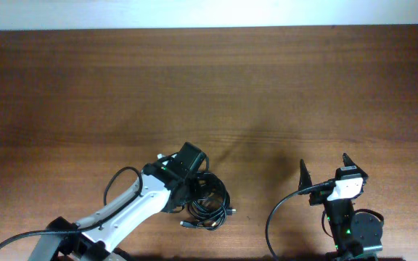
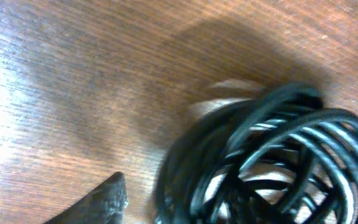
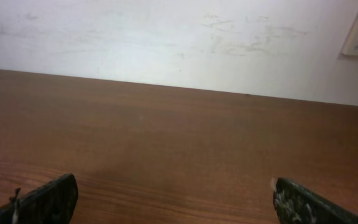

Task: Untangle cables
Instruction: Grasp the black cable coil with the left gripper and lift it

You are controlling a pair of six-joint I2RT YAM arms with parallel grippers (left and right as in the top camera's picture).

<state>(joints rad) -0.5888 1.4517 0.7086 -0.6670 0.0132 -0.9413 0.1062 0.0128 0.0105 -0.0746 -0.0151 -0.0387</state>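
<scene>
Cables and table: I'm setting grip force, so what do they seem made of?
The cables look jacketed in smooth black plastic or rubber: bright highlights run along the loops. The table looks like brown wood or wood-grain laminate, with streaky grain and a soft sheen; which of the two is unclear.

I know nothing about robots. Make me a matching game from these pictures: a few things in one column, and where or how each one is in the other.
1. coil of thin black cables
2. black left gripper
3. black right gripper
4. plain white wall

A. fingers spread wide, nothing between
B. heaped in tangled loops on the brown wooden table
C. beyond the table's far edge
D. right at the coil

Pairs: 1-B, 2-D, 3-A, 4-C
</scene>
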